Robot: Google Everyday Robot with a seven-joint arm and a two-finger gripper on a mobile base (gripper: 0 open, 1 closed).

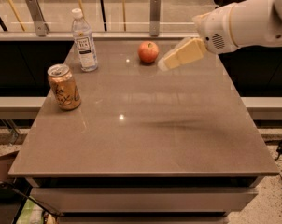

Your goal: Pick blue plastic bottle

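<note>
The tall clear, faintly bluish plastic water bottle (84, 43) with a white cap and a white label in dark print stands upright near the far left corner of the smooth grey-brown rectangular worktop (145, 143), just inside the far edge. Nothing touches it.

In front of the bottle, along the left edge, stands a shorter gold metal drink can (64, 87) with its pull-tab top showing. It is upright too, and close to the bottle without touching it. A round red apple (148, 52) sits near the middle of the far edge, apart from the bottle on its right.

The robot's bulky white arm (243, 20) reaches in from beyond the far right corner. Its pale cream wedge-shaped gripper (166, 63) hangs in the air above the far part of the worktop, pointing down and to the left, with its tip just right of the apple (whether it overlaps the fruit or only sits beside it in this view is hard to say). The gripper carries nothing, and from this angle it reads as one solid block, so I cannot tell whether it is open or closed. The apple lies between it and the bottle, which is well apart from it.

A faint dark smear of shadow (178, 123) lies on the worktop toward the right edge.
</note>
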